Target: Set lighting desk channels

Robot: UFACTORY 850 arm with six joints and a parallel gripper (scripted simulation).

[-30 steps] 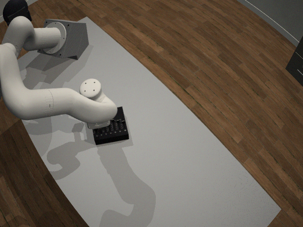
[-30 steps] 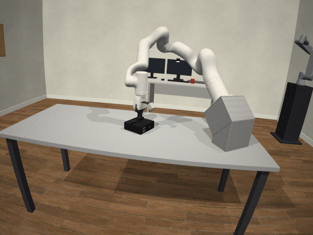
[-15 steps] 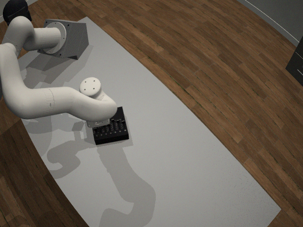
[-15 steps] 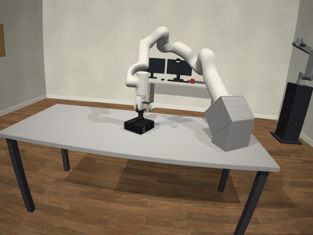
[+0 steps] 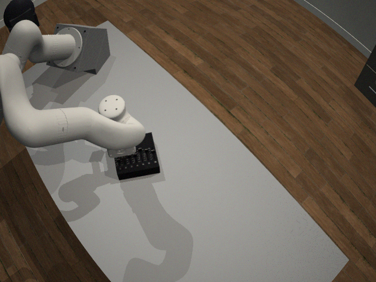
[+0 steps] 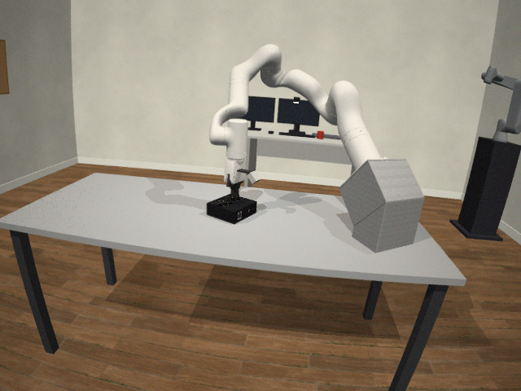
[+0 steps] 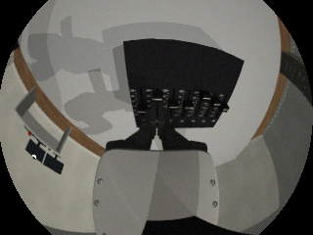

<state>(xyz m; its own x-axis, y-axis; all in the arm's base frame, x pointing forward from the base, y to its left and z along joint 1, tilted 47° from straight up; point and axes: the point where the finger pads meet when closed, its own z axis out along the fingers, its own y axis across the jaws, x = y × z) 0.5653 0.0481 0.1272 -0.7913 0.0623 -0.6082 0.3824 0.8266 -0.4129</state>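
The lighting desk [image 5: 138, 160] is a small black box with a row of several faders, standing flat on the grey table; it also shows in the exterior view [image 6: 231, 208] and in the wrist view [image 7: 180, 85]. My gripper [image 7: 156, 108] is shut with nothing between its fingers. Its closed tips point down onto the fader row, at the second fader from the left in the wrist view. In the exterior view the gripper [image 6: 234, 194] stands upright just over the desk's top. The arm hides the desk's left part in the top view. Fader levels are too small to read.
The arm's grey base block [image 6: 382, 204] stands on the table's right end. Behind the table is a side desk with two monitors [image 6: 279, 112]. A black pedestal [image 6: 486, 189] with another arm stands at the far right.
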